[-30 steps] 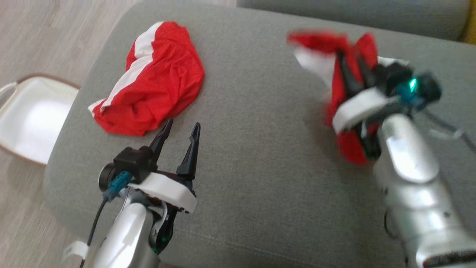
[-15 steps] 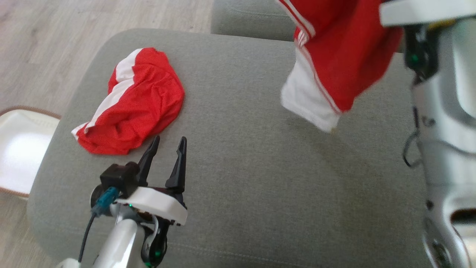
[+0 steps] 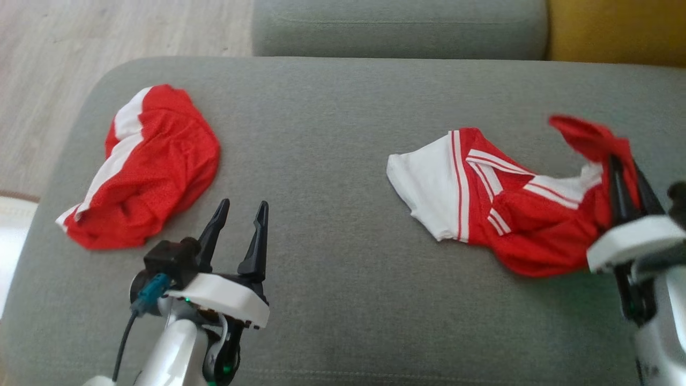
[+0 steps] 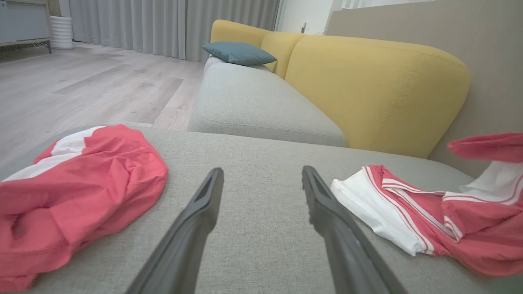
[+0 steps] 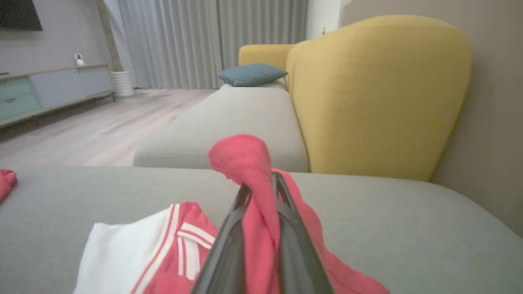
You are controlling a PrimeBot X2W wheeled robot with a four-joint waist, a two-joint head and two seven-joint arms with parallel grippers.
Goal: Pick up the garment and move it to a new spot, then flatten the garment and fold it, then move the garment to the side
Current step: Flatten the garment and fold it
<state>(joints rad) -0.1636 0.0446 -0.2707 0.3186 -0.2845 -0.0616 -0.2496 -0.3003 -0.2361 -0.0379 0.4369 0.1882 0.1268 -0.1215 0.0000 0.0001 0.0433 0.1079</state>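
Observation:
The garment (image 3: 498, 214), red with white panels and stripes, lies crumpled on the right part of the grey cushion (image 3: 343, 134). My right gripper (image 3: 624, 166) is shut on its right end, and a red fold stands up between the fingers (image 5: 261, 183). The rest of it trails down to the left (image 5: 135, 253). My left gripper (image 3: 238, 209) hovers open and empty over the cushion's front left. In the left wrist view its fingers (image 4: 204, 204) point between the garment (image 4: 429, 212) and a second cloth.
A second red and white garment (image 3: 144, 166) lies bunched at the cushion's left (image 4: 73, 192). Behind stand a grey sofa seat (image 4: 253, 102), a yellow backrest (image 4: 367, 81) and a teal pillow (image 4: 239, 53). Wooden floor and a white basket edge (image 3: 8, 230) are to the left.
The head camera has shifted. My right gripper has lowered the garment from the air onto the cushion's right side, still gripping it. The left gripper stays open in place.

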